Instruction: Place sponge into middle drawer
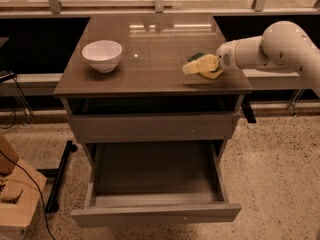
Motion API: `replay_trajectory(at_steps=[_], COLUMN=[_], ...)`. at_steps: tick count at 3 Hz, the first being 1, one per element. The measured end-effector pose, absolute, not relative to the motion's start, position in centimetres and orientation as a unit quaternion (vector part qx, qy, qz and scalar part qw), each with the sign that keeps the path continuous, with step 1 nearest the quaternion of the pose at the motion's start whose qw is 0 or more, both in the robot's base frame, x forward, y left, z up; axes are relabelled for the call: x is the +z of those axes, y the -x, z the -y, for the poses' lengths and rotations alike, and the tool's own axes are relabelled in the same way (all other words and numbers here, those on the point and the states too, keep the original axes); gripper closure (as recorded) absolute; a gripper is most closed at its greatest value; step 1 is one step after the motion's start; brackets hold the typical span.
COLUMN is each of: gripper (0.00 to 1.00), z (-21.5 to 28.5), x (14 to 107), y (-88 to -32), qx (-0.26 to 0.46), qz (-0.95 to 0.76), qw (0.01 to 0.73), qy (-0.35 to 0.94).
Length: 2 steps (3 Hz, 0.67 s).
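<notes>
The sponge [212,74], yellow with a dark green edge, lies on the cabinet top near its right side. My gripper [199,64] reaches in from the right on a white arm and sits right over the sponge, hiding most of it. The sponge is not held yet. The middle drawer [156,213] is pulled far out below, and its inside shows nothing in it. The top drawer [150,127] above it is pushed in.
A white bowl [102,55] stands on the left of the cabinet top [150,49]. A cardboard box [15,199] with a cable is on the floor at lower left. A dark window ledge runs behind the cabinet.
</notes>
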State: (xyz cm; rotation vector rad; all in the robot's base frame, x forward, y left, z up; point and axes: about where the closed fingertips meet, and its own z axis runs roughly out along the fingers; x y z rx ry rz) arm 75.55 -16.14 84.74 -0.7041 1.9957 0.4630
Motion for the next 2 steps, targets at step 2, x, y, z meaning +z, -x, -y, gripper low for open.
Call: replay_trajectory(at_steps=[2], gripper=[0.41], z=[16.26], x=[82.61], y=[-76.23], qx=[0.189], qz=[-0.821], qw=[0.46], qy=[0.281])
